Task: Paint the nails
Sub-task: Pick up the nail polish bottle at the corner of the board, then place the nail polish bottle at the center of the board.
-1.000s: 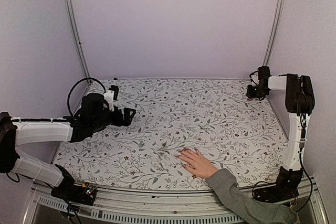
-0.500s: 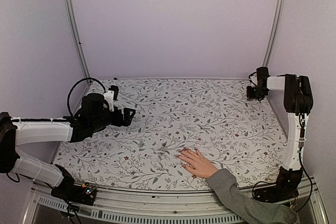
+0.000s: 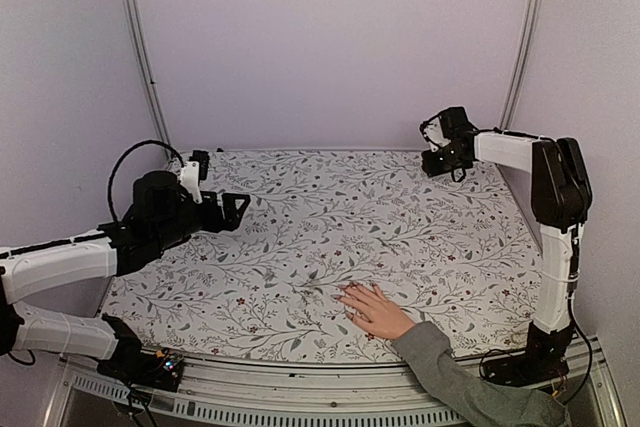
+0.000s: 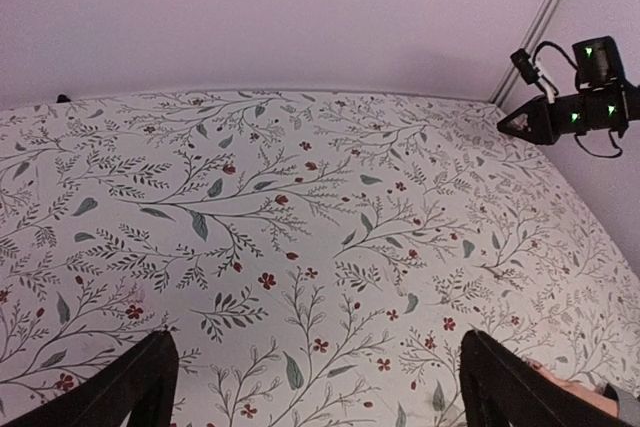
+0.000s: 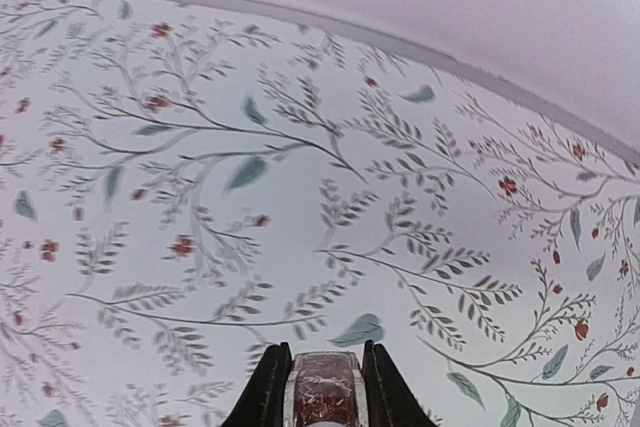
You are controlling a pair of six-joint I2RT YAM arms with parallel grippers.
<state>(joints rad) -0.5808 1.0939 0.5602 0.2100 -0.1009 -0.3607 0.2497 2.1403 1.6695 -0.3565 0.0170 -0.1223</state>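
A light-skinned hand (image 3: 375,311) with a grey sleeve (image 3: 450,372) lies flat on the floral cloth (image 3: 330,217) near the front edge. Its nails are too small to make out. My right gripper (image 3: 438,159) hangs above the back right of the cloth, far from the hand. In the right wrist view it (image 5: 323,387) is shut on a small bottle (image 5: 324,395) with dark red glittery contents. My left gripper (image 3: 222,187) is open and empty over the left side. In its wrist view its fingers (image 4: 140,387) stand wide apart and the hand's edge (image 4: 570,392) shows at the bottom right.
Metal frame posts (image 3: 140,47) stand at the back corners before a plain pale wall. The right arm (image 3: 555,187) rises along the right edge. In the left wrist view the right gripper (image 4: 565,112) shows at the top right.
My right gripper has swung from the back right corner leftward and upward over the cloth. My left gripper has drawn a little left and back. The hand has not moved.
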